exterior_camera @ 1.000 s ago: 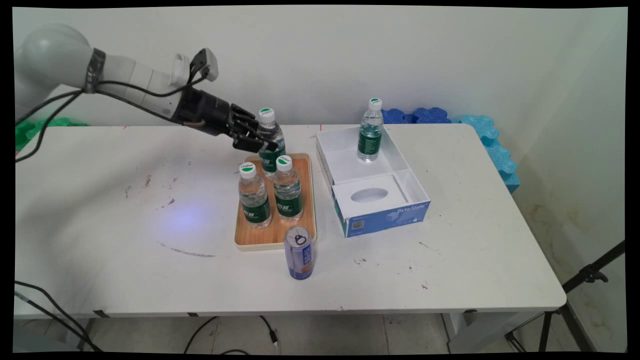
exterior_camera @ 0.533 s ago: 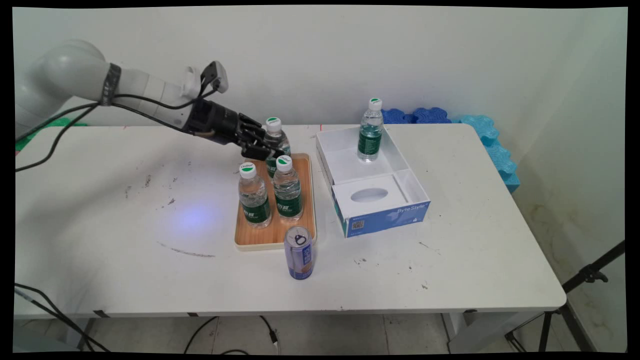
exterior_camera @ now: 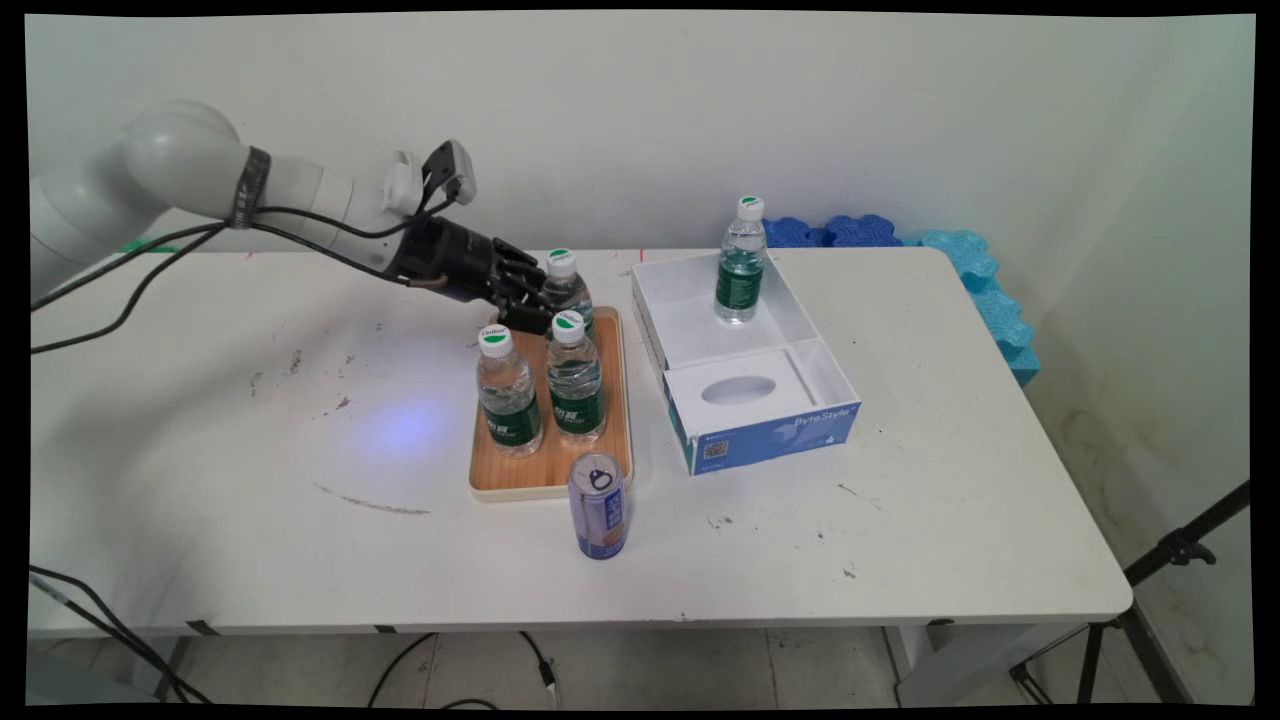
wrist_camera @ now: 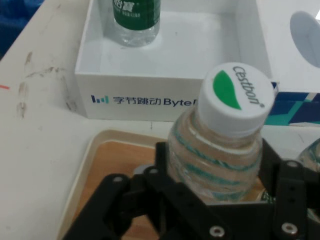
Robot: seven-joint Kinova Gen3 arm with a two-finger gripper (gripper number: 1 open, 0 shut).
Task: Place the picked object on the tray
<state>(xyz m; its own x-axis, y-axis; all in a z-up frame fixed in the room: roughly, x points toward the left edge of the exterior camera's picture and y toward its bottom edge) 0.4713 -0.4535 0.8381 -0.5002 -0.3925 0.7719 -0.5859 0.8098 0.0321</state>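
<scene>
My gripper [exterior_camera: 535, 303] is shut on a clear water bottle [exterior_camera: 567, 287] with a green label and a white-and-green cap, over the far end of the wooden tray [exterior_camera: 545, 476]. In the hand view the fingers clasp the bottle [wrist_camera: 220, 150] just below its cap, above the tray [wrist_camera: 110, 165]. Its base is hidden behind two more bottles, one [exterior_camera: 509, 395] at the left and one [exterior_camera: 576, 385] at the right, which stand on the tray in front of it. A blue can [exterior_camera: 598, 505] stands at the tray's near edge.
Right of the tray lies an open white-and-blue box [exterior_camera: 745, 400] with another bottle [exterior_camera: 741, 262] standing in its far compartment. Blue foam blocks [exterior_camera: 960, 260] line the table's back right corner. A black tripod leg [exterior_camera: 1180, 550] stands off the right edge.
The gripper has carried the held bottle to the right and downward, keeping it over the tray's far end behind the two standing bottles.
</scene>
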